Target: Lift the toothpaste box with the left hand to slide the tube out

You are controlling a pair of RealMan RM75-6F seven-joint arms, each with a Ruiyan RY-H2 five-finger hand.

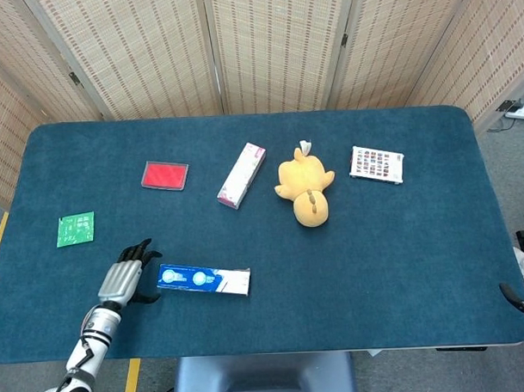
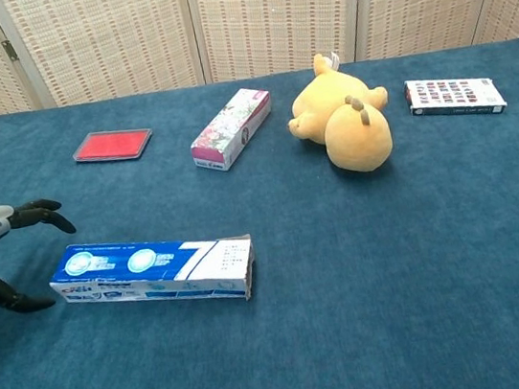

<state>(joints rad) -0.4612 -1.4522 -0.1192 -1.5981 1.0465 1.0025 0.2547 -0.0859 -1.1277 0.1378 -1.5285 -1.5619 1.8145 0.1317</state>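
We see the toothpaste box (image 1: 204, 281) lying flat on the blue counter (image 1: 401, 243), well in front of the yellow plush toy (image 1: 305, 188) and off to its left. Our left hand (image 1: 125, 276) sits just beside the box's left end, fingers spread and grasping nothing, thumb low near the box's front corner. Of the right hand (image 1: 517, 295) only a dark tip shows at the counter's right edge, so we cannot tell its state. Left of the plush toy lie a pink box (image 1: 241, 175), then a red case (image 1: 164, 175) and a green card (image 1: 75, 229); a patterned box (image 1: 376, 164) lies to its right
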